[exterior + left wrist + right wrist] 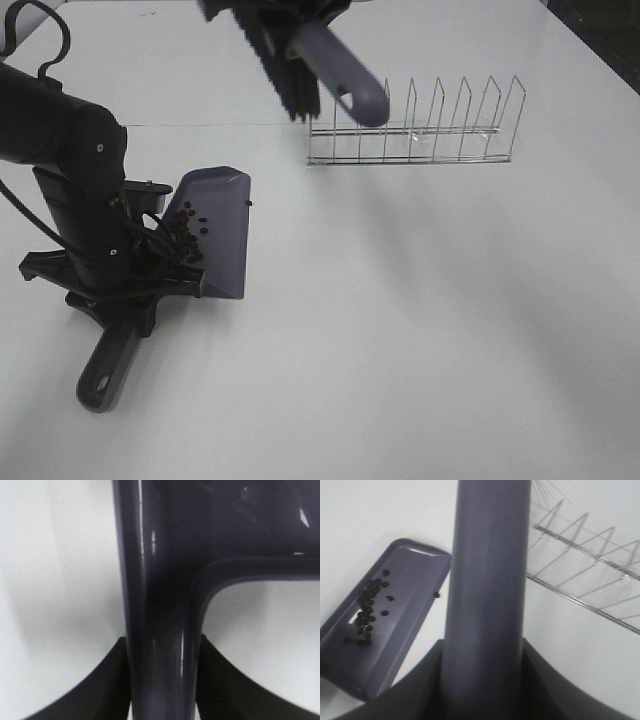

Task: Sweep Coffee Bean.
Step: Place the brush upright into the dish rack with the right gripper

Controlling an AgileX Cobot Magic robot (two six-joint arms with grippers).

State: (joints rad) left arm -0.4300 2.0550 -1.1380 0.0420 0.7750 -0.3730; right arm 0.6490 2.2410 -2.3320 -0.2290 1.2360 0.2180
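Observation:
The grey-purple dustpan (222, 235) lies on the white table at the left, tilted. The coffee bean cluster (188, 232) sits inside it, toward its back, and shows as dark ovals (367, 609) in the right wrist view. One stray bean (436, 595) lies on the table just beside the pan's rim. My left gripper (162, 680) is shut on the dustpan handle (160, 630). My right gripper (482, 680) is shut on the brush handle (487, 580). It holds the brush (345, 75) high above the table at the top, black bristles (285, 70) pointing left and down.
A wire dish rack (415, 135) stands on the table at the back right, just below the raised brush. The black left arm (70, 170) fills the left edge. The dustpan handle's end (103, 372) points toward the front left.

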